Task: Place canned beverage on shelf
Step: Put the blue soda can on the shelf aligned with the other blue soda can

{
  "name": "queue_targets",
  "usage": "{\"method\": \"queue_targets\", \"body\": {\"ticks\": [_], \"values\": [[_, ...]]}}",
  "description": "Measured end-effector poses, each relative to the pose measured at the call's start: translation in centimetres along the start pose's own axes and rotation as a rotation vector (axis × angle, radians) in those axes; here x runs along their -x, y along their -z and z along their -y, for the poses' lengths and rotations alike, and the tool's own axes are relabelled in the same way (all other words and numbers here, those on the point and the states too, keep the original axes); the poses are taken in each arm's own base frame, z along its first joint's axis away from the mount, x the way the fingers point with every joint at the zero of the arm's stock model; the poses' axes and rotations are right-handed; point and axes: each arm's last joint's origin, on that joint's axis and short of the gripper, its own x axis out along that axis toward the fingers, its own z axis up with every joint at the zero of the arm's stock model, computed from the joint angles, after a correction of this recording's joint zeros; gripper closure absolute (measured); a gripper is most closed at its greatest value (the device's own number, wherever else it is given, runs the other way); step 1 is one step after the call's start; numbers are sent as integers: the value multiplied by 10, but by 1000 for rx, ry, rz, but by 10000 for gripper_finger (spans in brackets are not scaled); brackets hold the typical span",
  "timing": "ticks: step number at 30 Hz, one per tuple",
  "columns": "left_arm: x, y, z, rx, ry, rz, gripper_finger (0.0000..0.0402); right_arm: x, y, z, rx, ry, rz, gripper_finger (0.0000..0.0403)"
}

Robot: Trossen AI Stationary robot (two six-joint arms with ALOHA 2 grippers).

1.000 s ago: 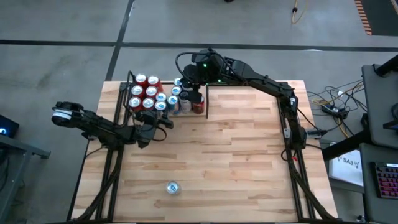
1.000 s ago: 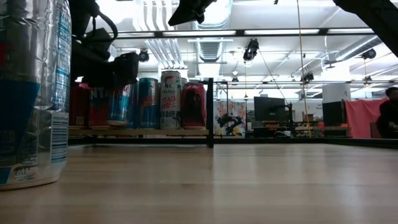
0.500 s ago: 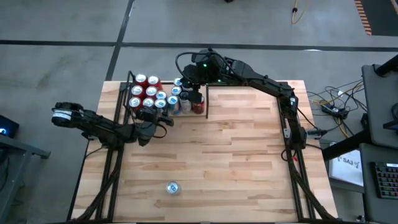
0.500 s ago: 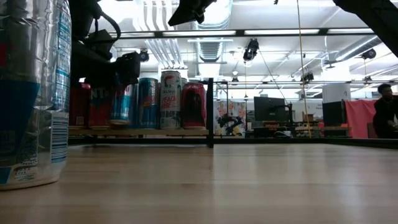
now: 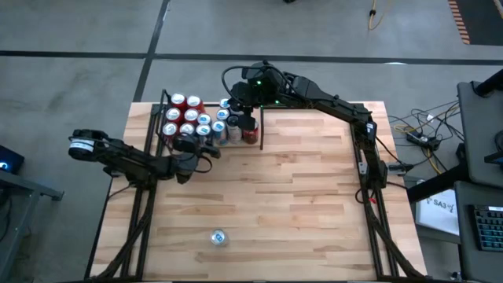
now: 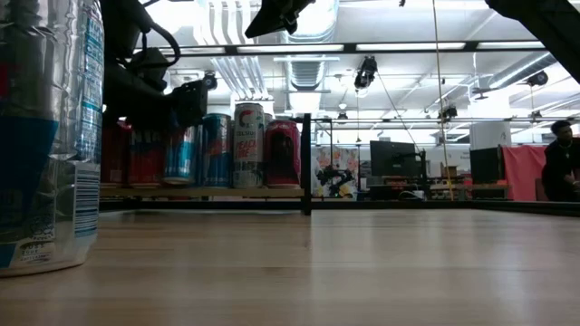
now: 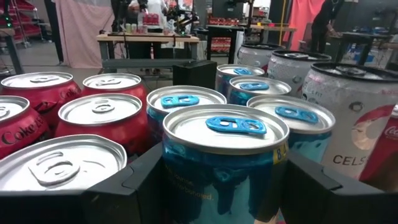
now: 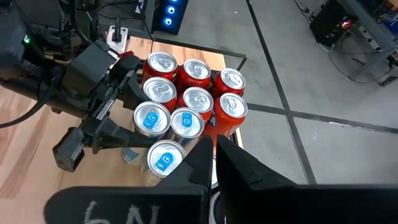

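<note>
The shelf (image 5: 261, 130) is a black-framed bay at the table's far left, and its wood floor (image 6: 217, 192) is packed with red and blue cans. My left gripper (image 5: 201, 146) reaches in level from the table's left, part open around a blue can (image 7: 224, 149) in the near row. This can (image 6: 181, 154) stands upright among the others. My right gripper (image 8: 215, 144) hangs shut above the shelf's right end (image 5: 248, 118), touching nothing. Another can (image 5: 218, 237) stands alone near the table's front edge. My left gripper has the blue can's side wall just below its top rim (image 7: 177, 168) between its two fingers (image 7: 140, 183), one on each side. The fingers lie level, coming from the table's near left. The can stands upright; its base seems to rest on the shelf floor.
Red cans (image 5: 182, 115) fill the shelf's left part; blue and white cans (image 5: 222, 118) crowd beside the one between my left fingers. A black post (image 6: 307, 163) marks the shelf's right end. Bare wood table (image 5: 299, 196) spreads to the right and front. A person (image 6: 562, 167) stands far behind.
</note>
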Motion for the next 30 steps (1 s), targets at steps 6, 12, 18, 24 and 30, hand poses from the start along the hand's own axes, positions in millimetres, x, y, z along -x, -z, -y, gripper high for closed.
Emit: {"method": "queue_targets", "body": {"ticks": [6, 12, 18, 24, 30], "values": [[-1, 4, 3, -7, -1, 3, 184, 0, 0, 0, 1, 1, 0, 394], [-3, 6, 3, -21, -7, 6, 183, 0, 0, 0, 1, 1, 0, 394], [-4, 6, 3, -24, -15, 8, 165, -3, 1, 0, 0, -3, -4, 394], [-4, 6, 3, -22, -15, 8, 150, -14, 6, -2, -2, -32, -14, 394], [-5, 5, 3, -19, -16, 10, 145, -27, 12, -4, -3, -41, -36, 394]]}}
